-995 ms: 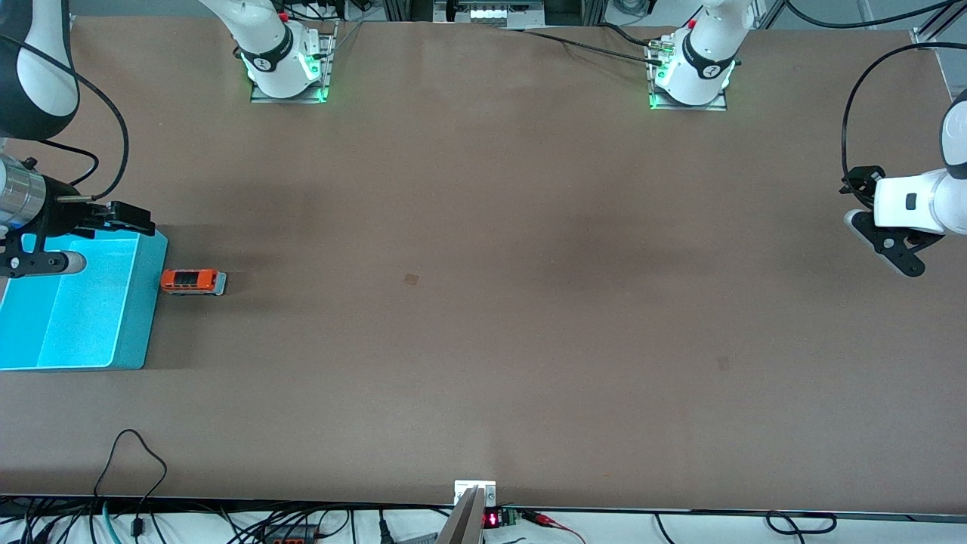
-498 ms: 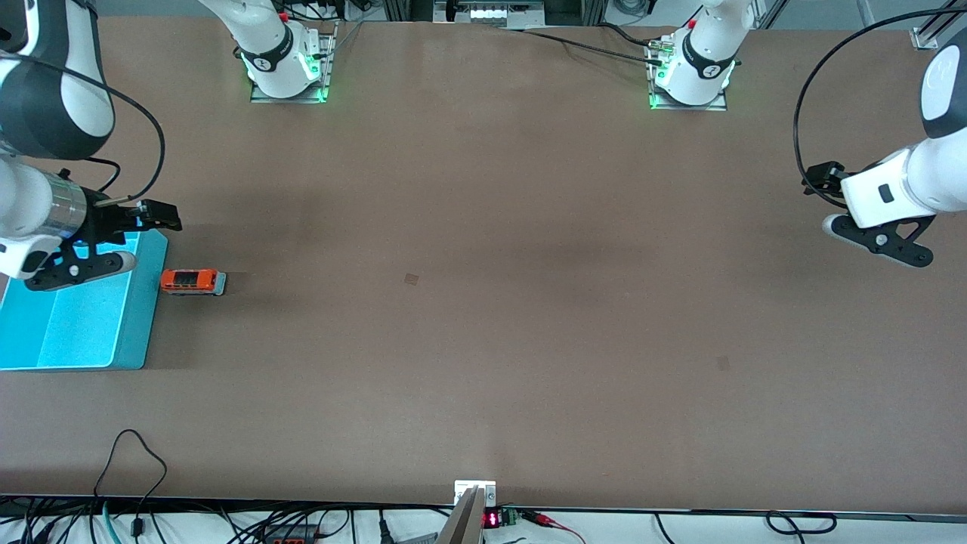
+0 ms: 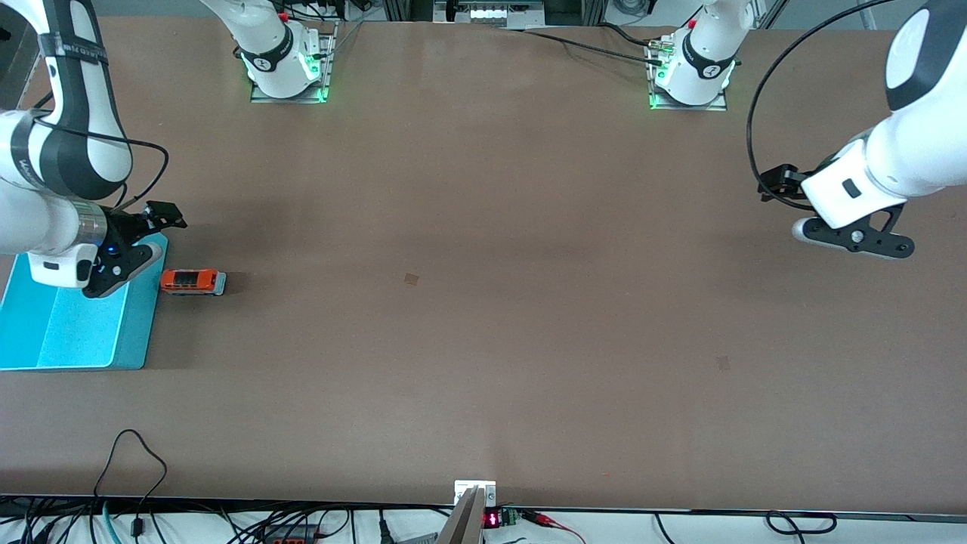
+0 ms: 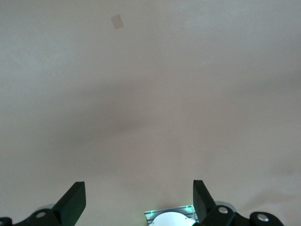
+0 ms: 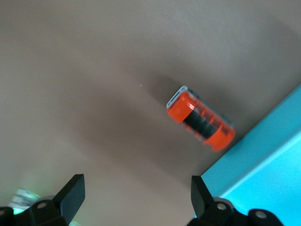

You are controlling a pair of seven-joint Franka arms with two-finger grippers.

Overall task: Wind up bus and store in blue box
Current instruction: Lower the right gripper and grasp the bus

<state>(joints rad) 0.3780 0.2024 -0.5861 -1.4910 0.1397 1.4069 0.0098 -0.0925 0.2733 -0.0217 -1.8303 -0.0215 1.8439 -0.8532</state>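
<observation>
The small orange bus [image 3: 193,282] stands on the table beside the blue box [image 3: 75,332], close to its wall, at the right arm's end. It also shows in the right wrist view [image 5: 201,118], with the blue box [image 5: 273,155] next to it. My right gripper [image 3: 125,266] hangs over the box's corner beside the bus, open and empty [image 5: 136,188]. My left gripper [image 3: 854,243] is up over bare table at the left arm's end, open and empty [image 4: 138,193].
A small tan mark [image 3: 411,279] lies mid-table and shows in the left wrist view [image 4: 116,21]. The two arm bases [image 3: 287,72] [image 3: 691,79] stand along the table edge farthest from the camera. Cables [image 3: 136,461] run along the nearest edge.
The right arm has swung its gripper across the box toward the bus. The left arm has moved its gripper inward over the table. The bus has not moved.
</observation>
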